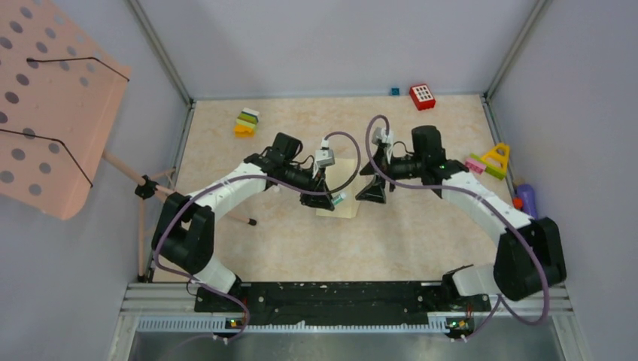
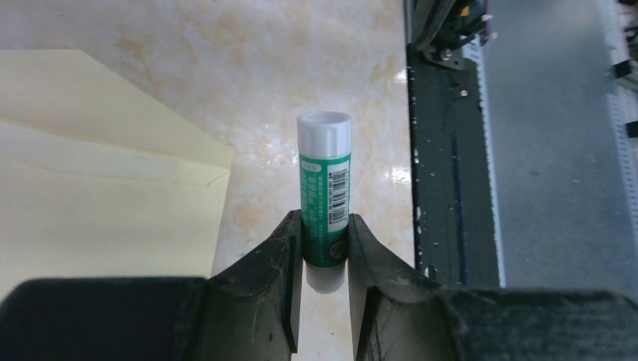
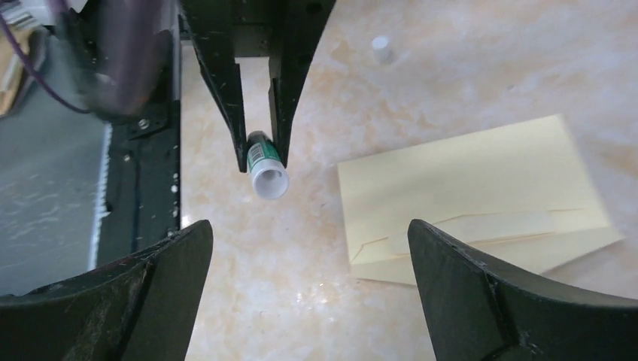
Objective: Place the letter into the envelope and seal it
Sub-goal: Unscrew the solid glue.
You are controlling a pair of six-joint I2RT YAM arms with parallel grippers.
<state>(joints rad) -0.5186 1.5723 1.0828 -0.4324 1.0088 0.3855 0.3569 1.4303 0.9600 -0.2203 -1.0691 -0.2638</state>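
Note:
The pale yellow envelope [image 1: 335, 211] lies flat mid-table with its flap open; it also shows in the left wrist view [image 2: 98, 195] and the right wrist view [image 3: 466, 173]. No separate letter shows. My left gripper [image 1: 329, 201] [image 2: 325, 218] is shut on a green glue stick [image 2: 325, 195] with a white end, held above the near part of the envelope. My right gripper [image 1: 372, 194] [image 3: 308, 229] is open wide and empty, just right of the envelope, facing the left gripper's fingers [image 3: 229, 98] and the glue stick [image 3: 265, 169].
A small white cap-like piece [image 3: 382, 49] lies on the table left of the envelope. Toy blocks [image 1: 246, 122] sit far left, a red block [image 1: 422, 96] at the back, coloured toys [image 1: 490, 160] and a purple object [image 1: 527, 199] at the right edge. A pink perforated board [image 1: 53, 105] stands left.

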